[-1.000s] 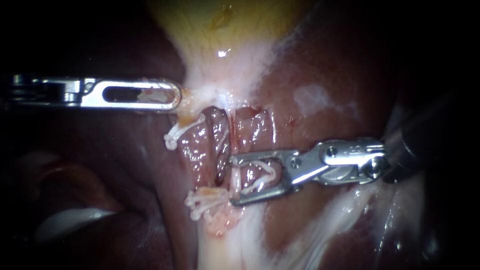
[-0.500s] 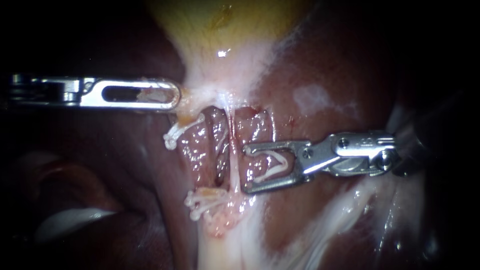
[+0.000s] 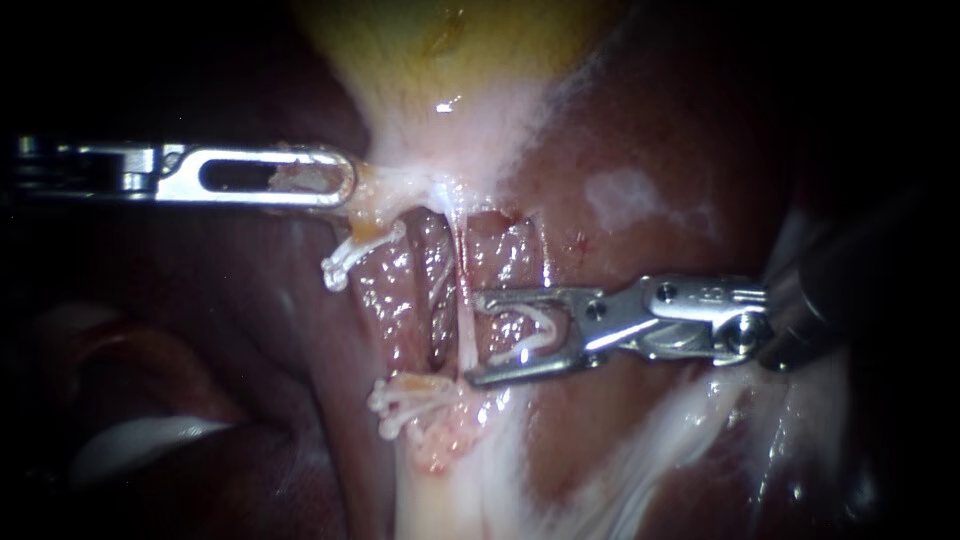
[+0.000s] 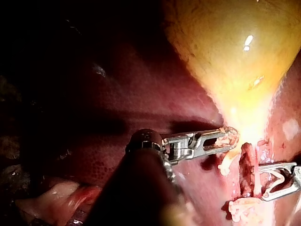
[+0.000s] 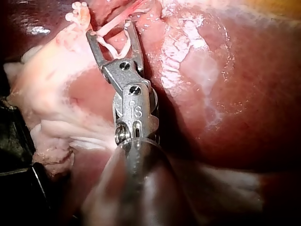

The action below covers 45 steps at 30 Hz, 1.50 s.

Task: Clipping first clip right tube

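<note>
Gallbladder (image 3: 440, 40) yellow-ochre; liver (image 3: 650, 110) dark red with a whitish patch — each clip (image 3: 398, 405) white, left instrument (image 3: 340, 180) and right instrument (image 3: 480, 338) silver.

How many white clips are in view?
4. One white plastic clip sits below the left instrument, two lie lower beside the thin pale tube, one is held in the jaws of the right instrument. Others may be hidden.

Dark surround at the edges; light pooled centrally, glinting on wet liver (image 3: 650, 130)
</note>
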Available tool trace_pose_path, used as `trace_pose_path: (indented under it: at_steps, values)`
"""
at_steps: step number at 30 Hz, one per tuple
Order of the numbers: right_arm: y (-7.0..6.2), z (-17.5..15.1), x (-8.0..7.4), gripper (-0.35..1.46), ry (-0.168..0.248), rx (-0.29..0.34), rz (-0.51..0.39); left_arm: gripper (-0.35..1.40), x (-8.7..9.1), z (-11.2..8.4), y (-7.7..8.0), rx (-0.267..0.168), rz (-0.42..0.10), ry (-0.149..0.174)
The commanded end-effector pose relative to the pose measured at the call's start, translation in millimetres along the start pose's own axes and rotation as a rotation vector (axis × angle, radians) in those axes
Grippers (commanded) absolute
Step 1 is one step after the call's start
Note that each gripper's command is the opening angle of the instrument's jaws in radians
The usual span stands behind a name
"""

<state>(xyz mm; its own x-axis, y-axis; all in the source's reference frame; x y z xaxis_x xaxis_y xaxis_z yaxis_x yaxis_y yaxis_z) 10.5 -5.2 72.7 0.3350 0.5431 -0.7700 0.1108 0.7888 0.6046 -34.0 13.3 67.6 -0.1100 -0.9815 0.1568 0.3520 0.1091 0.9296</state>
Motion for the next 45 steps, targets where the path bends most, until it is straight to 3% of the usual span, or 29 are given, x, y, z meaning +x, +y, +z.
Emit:
trace_pose_path:
  at_steps: [1,5,19,27,31,45]
  values:
    - [0.0,0.3,0.0,0.49,0.01,0.003,0.006,-0.35,0.0,0.0,0.0,-0.001,0.0,0.0]
    - [0.0,1.4,0.0,0.5,0.039,0.019,0.046,-0.35,0.1,0.0,-0.1,-0.001,0.0,-0.001]
    - [-0.8,2.7,1.4,0.49,0.219,0.139,0.188,-0.35,0.1,0.0,-0.3,-0.002,0.0,-0.002]
    - [-2.1,2.7,2.0,0.48,0.256,0.225,0.262,-0.35,0.1,0.0,-0.2,-0.002,0.0,-0.001]
    - [-2.6,2.7,2.0,0.46,0.253,0.264,0.289,-0.35,0.2,0.0,-0.3,-0.002,0.0,-0.001]
    - [-3.0,2.9,2.1,0.45,0.249,0.277,0.303,-0.35,0.2,0.0,-0.3,-0.002,0.0,-0.002]
